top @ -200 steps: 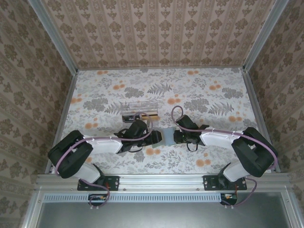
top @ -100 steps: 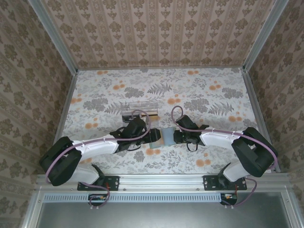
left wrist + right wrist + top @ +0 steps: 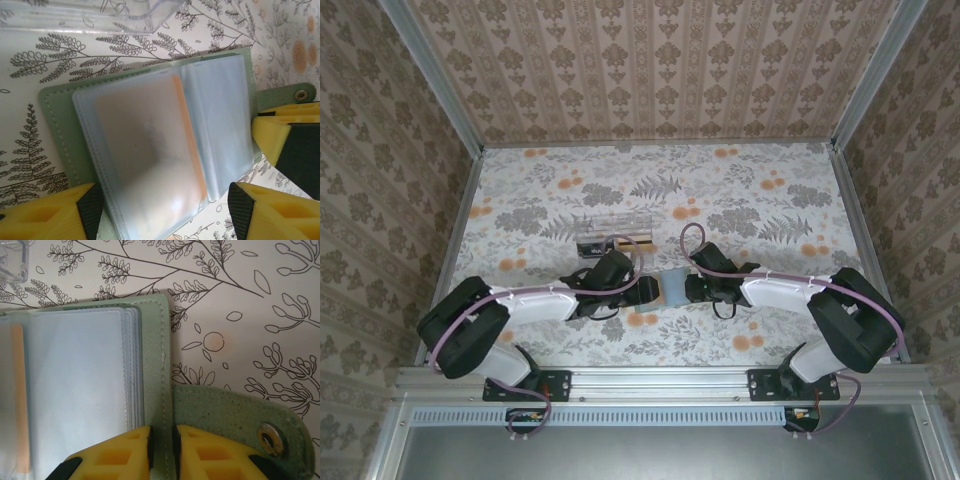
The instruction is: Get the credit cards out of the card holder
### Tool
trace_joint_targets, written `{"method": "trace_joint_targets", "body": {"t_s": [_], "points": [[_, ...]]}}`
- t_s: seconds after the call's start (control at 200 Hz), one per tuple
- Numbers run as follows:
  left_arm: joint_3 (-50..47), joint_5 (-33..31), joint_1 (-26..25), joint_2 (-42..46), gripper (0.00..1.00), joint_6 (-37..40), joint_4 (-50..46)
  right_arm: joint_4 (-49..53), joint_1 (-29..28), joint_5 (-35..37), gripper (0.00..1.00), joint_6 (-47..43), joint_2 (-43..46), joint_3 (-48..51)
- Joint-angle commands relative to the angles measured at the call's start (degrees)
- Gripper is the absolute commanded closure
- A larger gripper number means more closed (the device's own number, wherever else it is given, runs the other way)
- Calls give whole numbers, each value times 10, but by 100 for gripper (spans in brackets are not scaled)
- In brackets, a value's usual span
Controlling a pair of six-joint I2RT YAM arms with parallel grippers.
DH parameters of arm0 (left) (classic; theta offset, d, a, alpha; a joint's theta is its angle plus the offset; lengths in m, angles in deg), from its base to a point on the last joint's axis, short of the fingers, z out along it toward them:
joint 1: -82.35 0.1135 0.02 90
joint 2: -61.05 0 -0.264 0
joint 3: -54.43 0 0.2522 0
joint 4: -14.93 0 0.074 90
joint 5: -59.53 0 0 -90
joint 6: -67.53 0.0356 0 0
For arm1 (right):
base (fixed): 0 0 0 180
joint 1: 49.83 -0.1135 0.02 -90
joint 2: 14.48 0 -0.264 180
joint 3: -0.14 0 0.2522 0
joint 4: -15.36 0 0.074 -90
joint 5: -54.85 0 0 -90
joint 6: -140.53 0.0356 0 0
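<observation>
The grey-green card holder lies open on the table between my two grippers. Its clear plastic sleeves fan out in the left wrist view, and an orange credit card shows through them. My left gripper is open, with its yellow fingers standing on either side of the sleeve stack's near end and a gap on the right side. My right gripper is shut on the stitched edge of the card holder's cover, beside the snap tab.
A clear plastic box stands just beyond the card holder, and its edge is close above the cover. Floral table cloth spreads to the far and right sides. Patterned walls ring the table.
The left arm's elbow swung outward and came back, while its gripper stayed at the card holder, its jaws a little narrower. The right arm has not moved.
</observation>
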Motion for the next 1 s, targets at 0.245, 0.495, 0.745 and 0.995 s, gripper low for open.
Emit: {"method": "trace_joint_targets", "body": {"t_s": [0.245,0.495,0.745,0.995], "points": [[18,27,-6,-24,31,3,35,7,-11,-16,78,14,-19,-1],[24,5,-7,4,31,15,-4,9,-11,-15,78,13,-21,-4],[32,-13,-10,27,31,29,-38,9,-11,-15,78,13,-22,-5],[40,-10,-10,3,32,23,-39,11,-12,-16,78,13,-24,-7]]}}
